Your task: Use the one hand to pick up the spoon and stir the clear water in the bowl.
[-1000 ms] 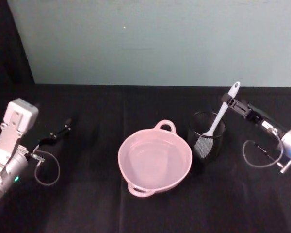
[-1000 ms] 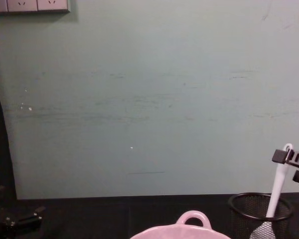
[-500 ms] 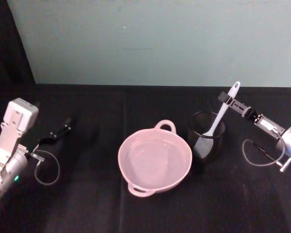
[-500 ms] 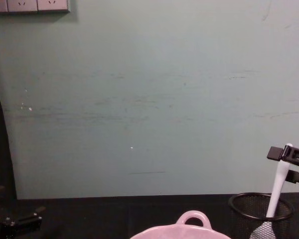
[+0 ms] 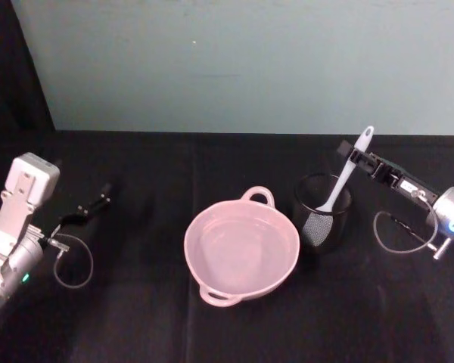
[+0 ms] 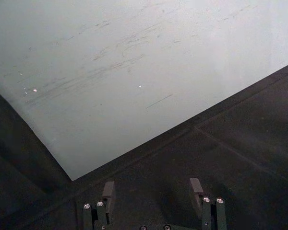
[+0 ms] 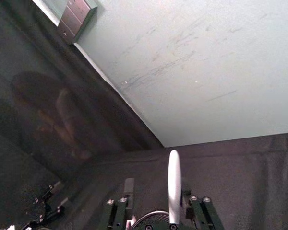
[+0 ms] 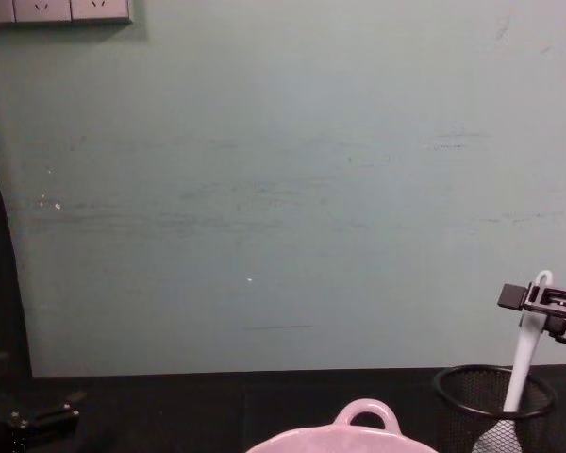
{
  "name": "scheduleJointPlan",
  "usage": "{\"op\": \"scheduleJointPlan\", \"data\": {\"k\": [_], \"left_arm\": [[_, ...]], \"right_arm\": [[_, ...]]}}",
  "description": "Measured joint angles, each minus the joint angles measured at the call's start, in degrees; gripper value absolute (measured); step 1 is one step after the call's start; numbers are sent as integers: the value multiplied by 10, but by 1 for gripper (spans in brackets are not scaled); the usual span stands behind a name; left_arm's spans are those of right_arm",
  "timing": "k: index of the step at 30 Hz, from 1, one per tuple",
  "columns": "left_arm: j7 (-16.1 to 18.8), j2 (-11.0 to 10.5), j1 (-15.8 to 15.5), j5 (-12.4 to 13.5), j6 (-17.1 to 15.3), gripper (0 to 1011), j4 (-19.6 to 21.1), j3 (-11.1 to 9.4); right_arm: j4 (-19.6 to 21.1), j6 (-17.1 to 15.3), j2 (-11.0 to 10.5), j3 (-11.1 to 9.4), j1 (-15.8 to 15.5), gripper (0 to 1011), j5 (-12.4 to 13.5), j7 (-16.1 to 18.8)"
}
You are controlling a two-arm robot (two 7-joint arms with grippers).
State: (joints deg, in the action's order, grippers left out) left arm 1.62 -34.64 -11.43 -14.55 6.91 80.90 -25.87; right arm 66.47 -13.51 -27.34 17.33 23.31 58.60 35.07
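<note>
Spoon point(image 5: 341, 181) leans handle-up in the black mesh cup point(image 5: 334, 227) at the bowl's point(image 5: 199, 272) 3 o'clock, so I am closing the right hand point(image 5: 352, 154) on its upper handle, while the left hand point(image 6: 152, 190) rests spread at 9 o'clock.

Tilted white spoon point(image 5: 337, 191) beside pink bowl point(image 5: 204, 274)
</note>
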Motion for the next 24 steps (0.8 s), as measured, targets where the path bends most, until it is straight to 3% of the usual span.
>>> {"op": "scheduleJointPlan", "data": {"k": [6, 10, 13, 17, 24], "left_arm": [[0, 0, 0, 0, 0, 1005, 0, 0], [0, 0, 0, 0, 0, 1005, 0, 0], [0, 0, 0, 0, 0, 1005, 0, 0], [0, 0, 0, 0, 0, 1005, 0, 0], [0, 0, 0, 0, 0, 1005, 0, 0]], "right_arm": [[6, 5, -8, 8, 2, 405, 0, -4], [20, 22, -18, 19, 0, 261, -17, -18], [45, 56, -33, 36, -6, 162, -60, -41], [71, 89, -45, 48, -11, 120, -112, -64], [121, 115, -59, 49, -22, 120, -164, -85]]}}
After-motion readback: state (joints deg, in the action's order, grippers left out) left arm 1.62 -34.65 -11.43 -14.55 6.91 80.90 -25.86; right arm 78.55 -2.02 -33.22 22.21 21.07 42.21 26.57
